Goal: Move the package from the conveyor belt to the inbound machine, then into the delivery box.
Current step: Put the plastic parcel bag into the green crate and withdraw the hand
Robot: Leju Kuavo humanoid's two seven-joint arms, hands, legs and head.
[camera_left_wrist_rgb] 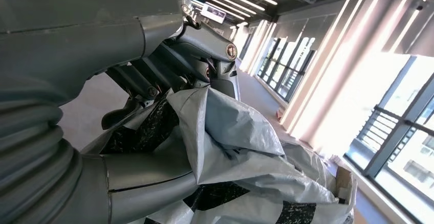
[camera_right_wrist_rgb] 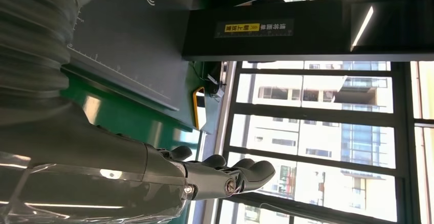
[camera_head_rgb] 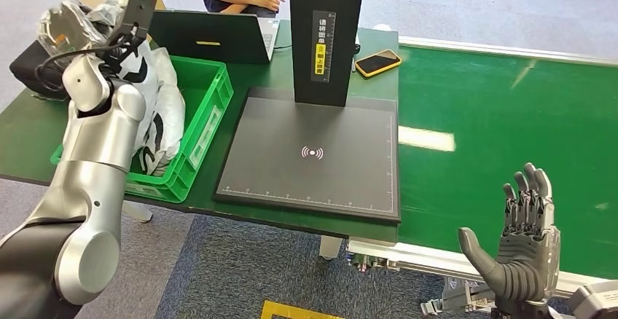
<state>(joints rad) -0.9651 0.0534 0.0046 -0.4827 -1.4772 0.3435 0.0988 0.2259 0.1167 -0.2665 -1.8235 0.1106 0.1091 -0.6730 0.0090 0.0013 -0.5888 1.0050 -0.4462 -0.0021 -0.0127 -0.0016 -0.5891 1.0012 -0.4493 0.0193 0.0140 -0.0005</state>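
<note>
I observe my left hand (camera_left_wrist_rgb: 169,75) clamped on the grey-and-black package (camera_left_wrist_rgb: 240,147), holding it raised over the green delivery box (camera_head_rgb: 208,108) at the left of the bench (camera_head_rgb: 22,144). My right hand (camera_head_rgb: 526,242) is empty, fingers apart, near the green conveyor belt (camera_head_rgb: 503,115). The inbound machine (camera_head_rgb: 313,151) sits between box and belt.

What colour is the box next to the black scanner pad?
Green crate, clearest in the head view.
</note>
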